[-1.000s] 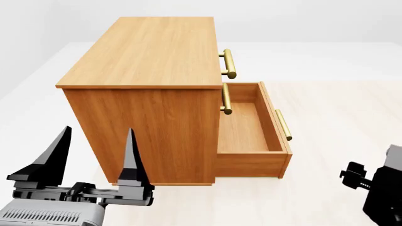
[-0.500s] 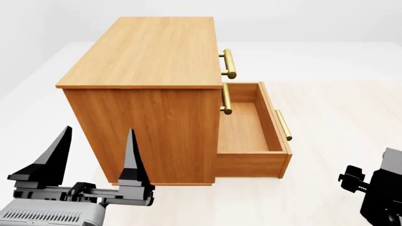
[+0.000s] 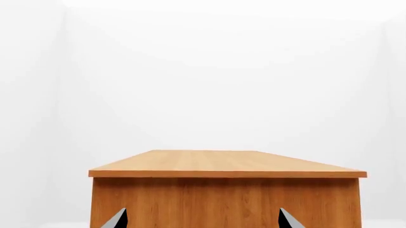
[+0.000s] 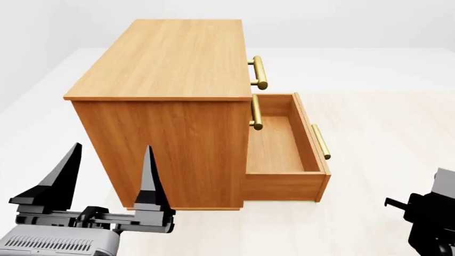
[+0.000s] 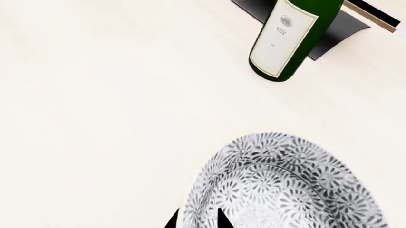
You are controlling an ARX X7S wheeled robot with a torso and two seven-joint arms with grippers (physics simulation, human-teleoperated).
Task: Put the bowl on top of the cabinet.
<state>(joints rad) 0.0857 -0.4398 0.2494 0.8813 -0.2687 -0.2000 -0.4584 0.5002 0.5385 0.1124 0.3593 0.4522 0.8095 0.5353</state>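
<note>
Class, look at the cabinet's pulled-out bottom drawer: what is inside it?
The open drawer of the cabinet shows only bare wood in the head view. The part under the cabinet body is hidden. The bowl is elsewhere, on the floor.

Pale cream floor (image 4: 370, 128) carries everything, orange-brown cabinet (image 4: 170, 106) standing on it, patterned bowl (image 5: 285, 185) resting on it, green wine bottle (image 5: 292, 35) at the bowl's twelve o'clock in the right wrist view
</note>
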